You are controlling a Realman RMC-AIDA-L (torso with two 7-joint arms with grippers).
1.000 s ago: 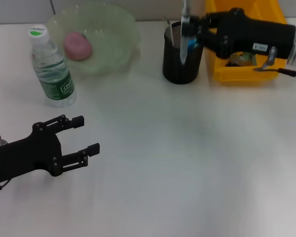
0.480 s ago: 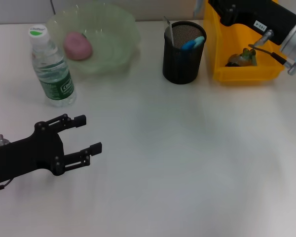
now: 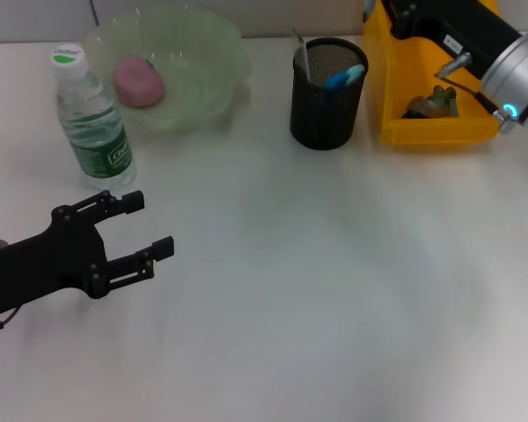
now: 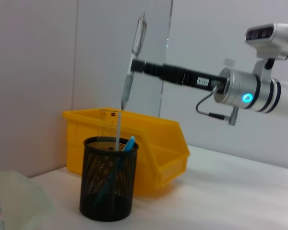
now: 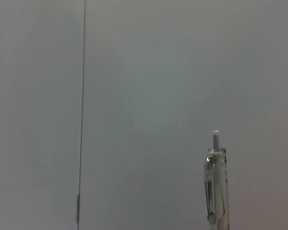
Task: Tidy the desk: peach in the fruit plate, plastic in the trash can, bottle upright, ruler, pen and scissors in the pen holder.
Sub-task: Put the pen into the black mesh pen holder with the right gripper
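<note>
A clear pen (image 4: 133,62) hangs tip down above the black mesh pen holder (image 4: 108,187), with my right gripper (image 4: 138,67) shut on it; its clicker end (image 5: 216,179) shows in the right wrist view. In the head view the right arm (image 3: 462,31) shows, at the top right. A thin pale strip (image 3: 304,58) and a blue-ended item (image 3: 345,77) stand in the pen holder (image 3: 326,110). The peach (image 3: 139,82) lies in the green fruit plate (image 3: 216,53). The bottle (image 3: 92,119) stands upright. My left gripper (image 3: 154,224) is open over the near left table.
The yellow trash can (image 3: 396,105) stands right of the pen holder, and a crumpled greenish thing (image 3: 431,104) lies inside it. A grey wall rises behind the table.
The right arm carried the pen level out of the top of the head view. The left gripper shifted slightly left and farther back.
</note>
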